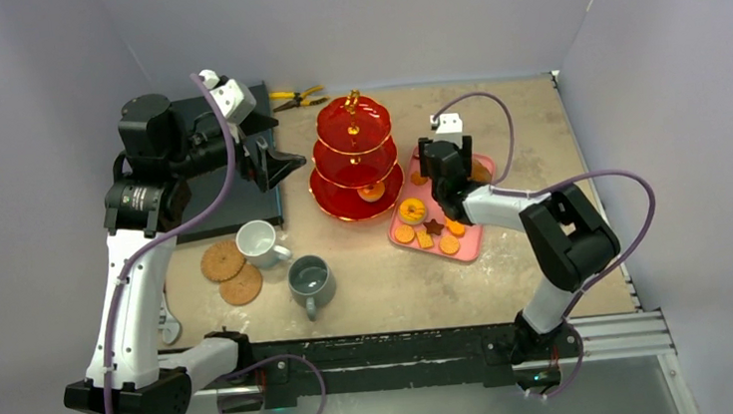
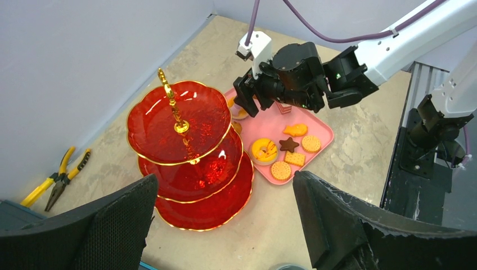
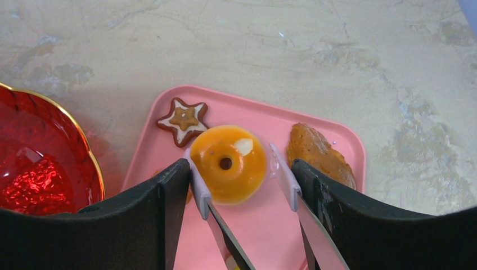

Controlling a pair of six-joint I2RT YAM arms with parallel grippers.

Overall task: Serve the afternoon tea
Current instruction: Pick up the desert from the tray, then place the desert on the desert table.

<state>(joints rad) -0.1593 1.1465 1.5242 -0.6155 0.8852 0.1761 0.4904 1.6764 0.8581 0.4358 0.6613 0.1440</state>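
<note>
The right claw [image 3: 239, 171], open astride the glossy orange ring doughnut [image 3: 228, 160] on the pink plastic tray [image 3: 261, 225], should centre itself (one pad [image 3: 283, 175] looks clear of it), close gently, then lift straight toward the red translucent three-tier stand [image 2: 163, 121]; the left claw [image 2: 225, 185] hangs open.

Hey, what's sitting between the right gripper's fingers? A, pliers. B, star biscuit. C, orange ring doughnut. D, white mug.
C: the right wrist view shows the orange ring doughnut lying on the pink tray between the spread fingers of the right gripper.
</note>
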